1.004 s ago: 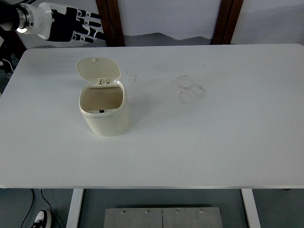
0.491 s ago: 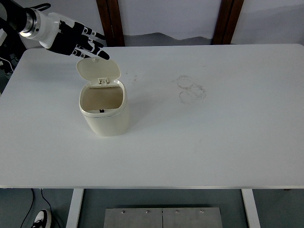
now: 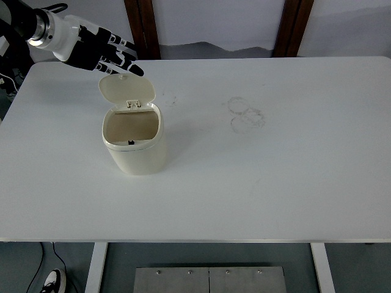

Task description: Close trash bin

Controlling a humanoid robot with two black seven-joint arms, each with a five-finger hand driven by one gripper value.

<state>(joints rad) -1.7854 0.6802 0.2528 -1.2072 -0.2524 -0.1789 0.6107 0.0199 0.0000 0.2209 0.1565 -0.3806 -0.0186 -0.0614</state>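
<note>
The task was not yet done. The cream trash bin [image 3: 134, 143] stood on the left half of the white table [image 3: 275, 171], well in from every edge, with its hinged lid [image 3: 127, 89] raised upright at the far side and the interior exposed. The left hand [image 3: 101, 52] was just behind and above the lid's top edge, fingers [image 3: 125, 58] extended and spread, holding nothing; contact with the lid could not be confirmed. What remained, by judgement, was pressing the lid forward and down until it seated. Bare table surrounded the bin, apart from faint ring marks [image 3: 245, 114] well to its right, giving open room. The right hand was not in view.
</note>
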